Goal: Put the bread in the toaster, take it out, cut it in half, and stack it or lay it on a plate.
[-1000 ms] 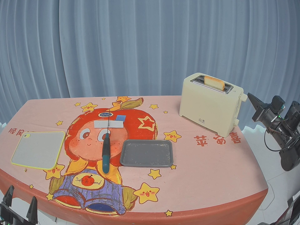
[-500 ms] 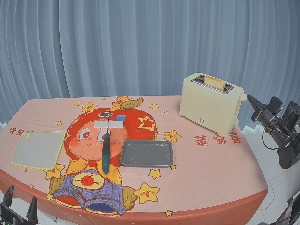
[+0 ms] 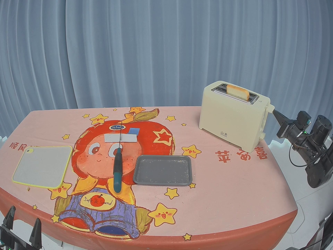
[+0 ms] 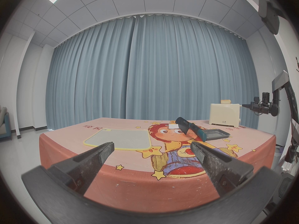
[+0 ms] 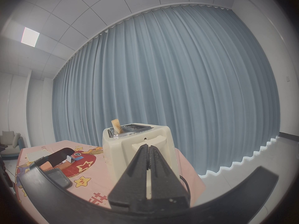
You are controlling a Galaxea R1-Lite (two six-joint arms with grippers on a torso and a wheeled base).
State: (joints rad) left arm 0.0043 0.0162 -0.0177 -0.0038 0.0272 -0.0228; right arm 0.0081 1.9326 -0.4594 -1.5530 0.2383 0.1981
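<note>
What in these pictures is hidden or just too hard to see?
Bread: head view, lower part hidden inside the toaster.
Toaster lever: right wrist view, the shut right pincer covers it; contact unclear.
Left pincer: head view, cut off by the bottom edge.
Knife blade: head view, too thin to make out.

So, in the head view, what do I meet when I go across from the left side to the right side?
cutting board → knife → grey tray → toaster, with the bread in its slot → right tool
</note>
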